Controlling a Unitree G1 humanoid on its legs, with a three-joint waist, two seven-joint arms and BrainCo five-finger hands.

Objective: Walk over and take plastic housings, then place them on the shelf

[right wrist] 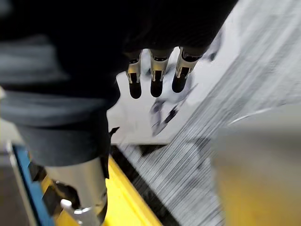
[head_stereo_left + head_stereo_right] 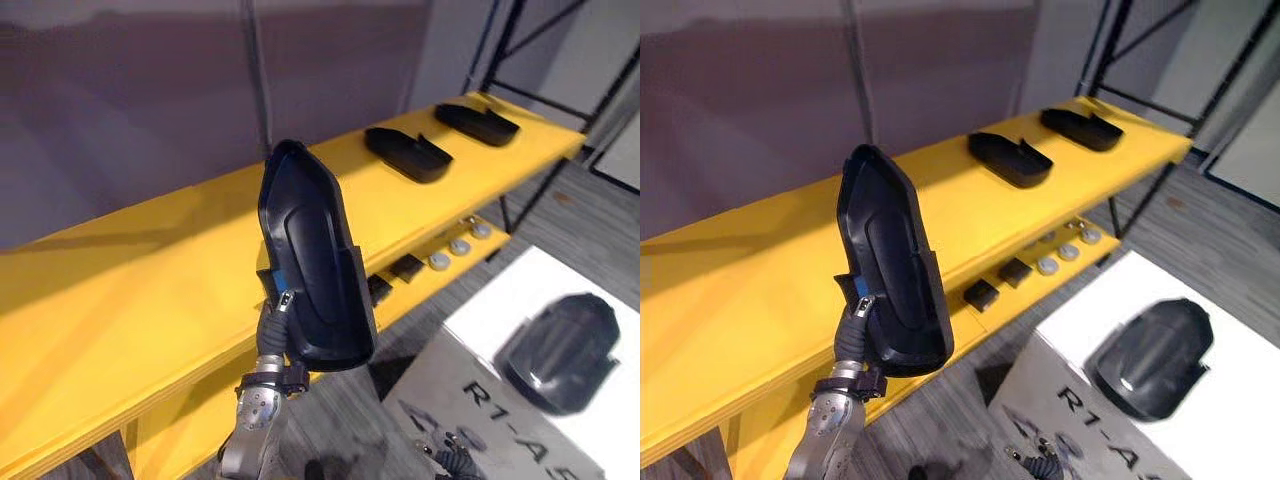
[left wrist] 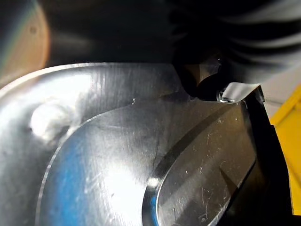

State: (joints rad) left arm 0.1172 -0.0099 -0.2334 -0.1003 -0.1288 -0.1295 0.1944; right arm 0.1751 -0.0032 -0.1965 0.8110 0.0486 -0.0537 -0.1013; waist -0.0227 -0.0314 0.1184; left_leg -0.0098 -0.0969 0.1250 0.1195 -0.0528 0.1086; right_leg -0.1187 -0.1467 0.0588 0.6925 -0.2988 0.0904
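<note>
Upright plastic housing (image 2: pixel 310 250), gripped by left robot hand (image 2: pixel 272 335), fingers (image 2: pixel 286 299) mostly hidden

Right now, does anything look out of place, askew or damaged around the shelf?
Nothing stands out. The left hand grips the held housing upright before the yellow shelf, not yet placed. The near shelved housing and far shelved housing lie flat on it; a fourth housing rests on the white box.
</note>
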